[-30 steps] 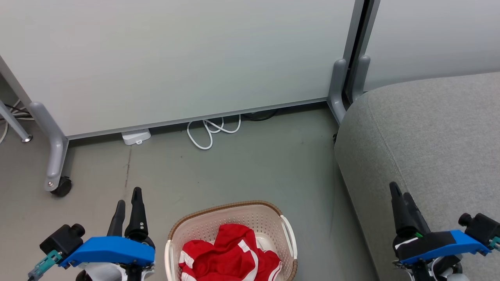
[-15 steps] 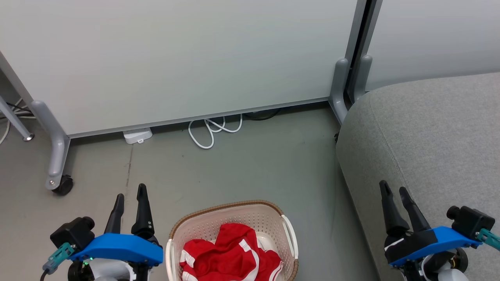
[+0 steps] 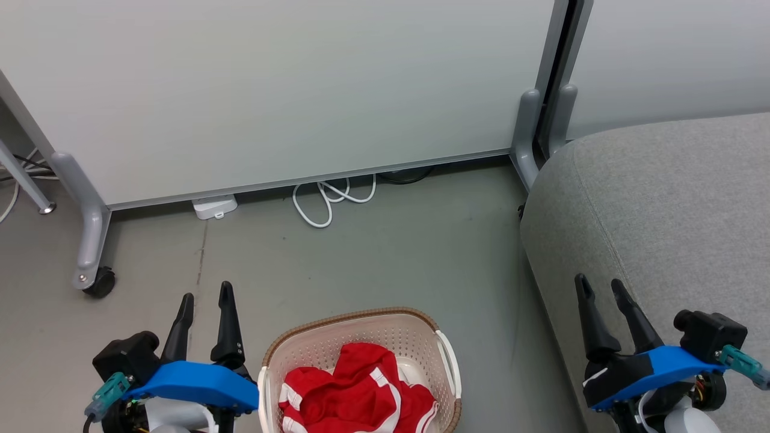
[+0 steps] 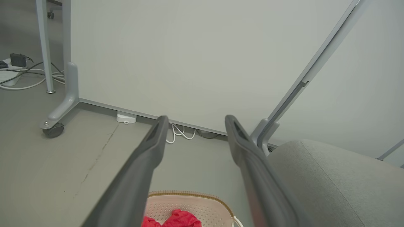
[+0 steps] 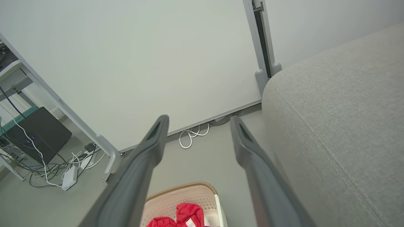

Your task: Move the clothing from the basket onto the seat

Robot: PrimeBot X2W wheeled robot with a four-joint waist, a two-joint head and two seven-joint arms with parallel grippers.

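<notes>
Head view shows left end effector (image 3: pixel 207 290) and right end effector (image 3: pixel 598 280) spread, while the red clothing (image 3: pixel 355 394) looks soft and light, best pinched on top.

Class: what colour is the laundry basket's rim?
Brown, woven-look, on the oval cream plastic basket; head view shows it best.

The left pincer (image 3: pixel 206 293) sits at the lower left of the head view. Its two long dark fingers (image 3: pixel 228 328) are spread apart, point up the frame and have nothing between them. A blue housing (image 3: pixel 192 385) covers its wrist, with a black block (image 3: pixel 126 358) on the outer side. The right pincer (image 3: pixel 598 281) sits at the lower right, its fingers likewise parted, empty and leaning slightly leftward, above a matching blue wrist cover. In both wrist views the fingers splay wide.
</notes>
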